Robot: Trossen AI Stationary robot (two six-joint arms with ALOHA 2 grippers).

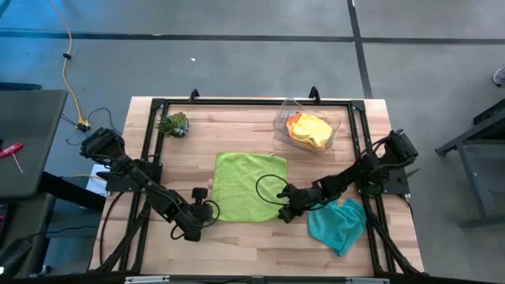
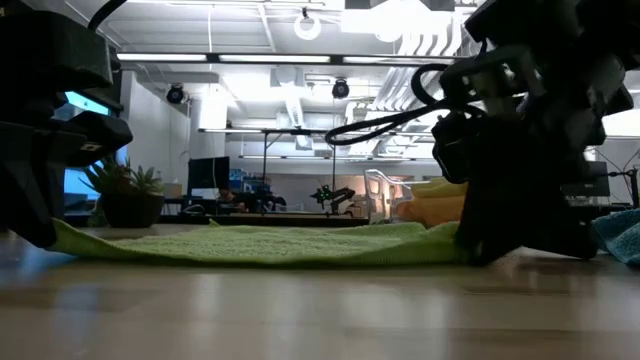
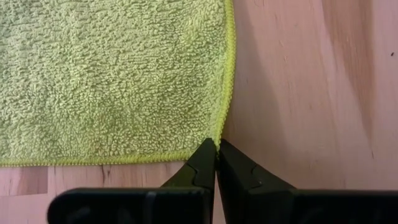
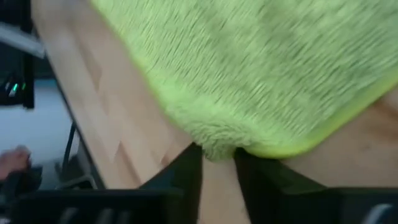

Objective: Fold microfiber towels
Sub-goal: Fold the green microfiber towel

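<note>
A lime green towel (image 1: 248,185) lies spread flat on the table's middle; it also shows in the low view (image 2: 260,243). My left gripper (image 1: 211,210) is shut at its near left corner. My right gripper (image 1: 284,211) is closing on its near right corner. A teal towel (image 1: 338,223) lies crumpled at the near right. Yellow and orange towels (image 1: 309,130) lie in the clear bin (image 1: 282,118). No grey towel is in view. My left gripper has the towel's near left corner (image 3: 218,142) just at the free ends of its two shut fingers (image 3: 202,163). The fingers come low over the table from the near left. The corner lies on the wood. My right gripper has the towel's near right corner (image 4: 217,144) between its two fingers (image 4: 186,167), the cloth bunched up at their free ends. The fingers come low from the table's right. The rest of the towel lies on the table.
A small green plant (image 1: 173,125) stands at the far left. The clear bin stands at the far right. Bare wood (image 1: 252,244) lies between the towel and the near edge. A black frame (image 1: 150,150) runs around the table top.
</note>
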